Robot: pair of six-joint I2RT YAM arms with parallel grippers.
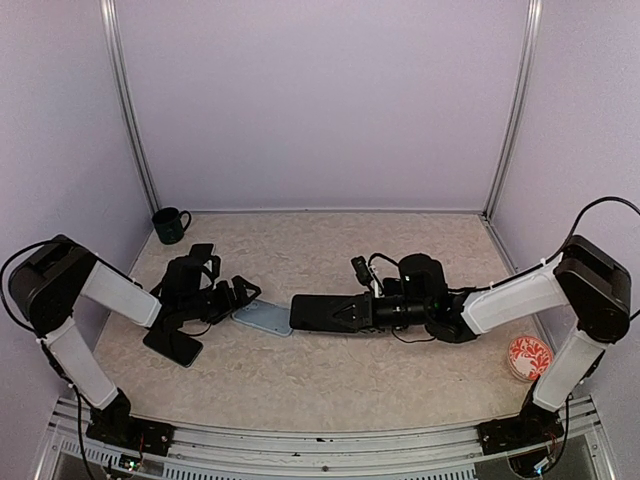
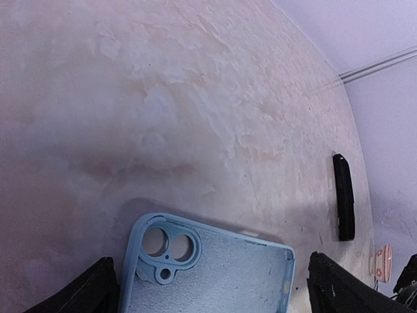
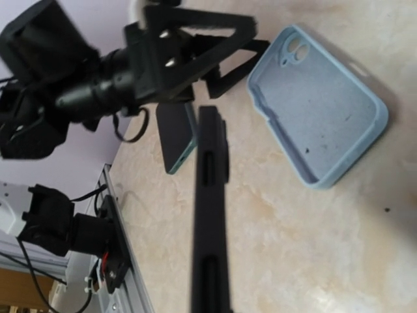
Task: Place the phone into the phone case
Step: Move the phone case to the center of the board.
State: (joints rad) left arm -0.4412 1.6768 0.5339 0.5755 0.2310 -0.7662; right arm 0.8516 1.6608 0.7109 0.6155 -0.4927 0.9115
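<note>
Right gripper [image 1: 348,312] clenched on the phone [image 1: 308,312]; case [image 1: 264,318] lies on the tabletop [image 1: 330,250] just beside it.
The black phone is held on its long edge above the tabletop, its free end pointing at the case's right edge; whether they touch cannot be told. The pale blue case lies open side up, its camera cutout toward the left arm. The left gripper [image 1: 240,297] is spread wide and holds nothing; in the left wrist view its fingers [image 2: 88,290] flank the case's near end. A dark mug [image 1: 170,225] stands at the far left corner, and a red-patterned dish [image 1: 530,357] sits near the right arm.
</note>
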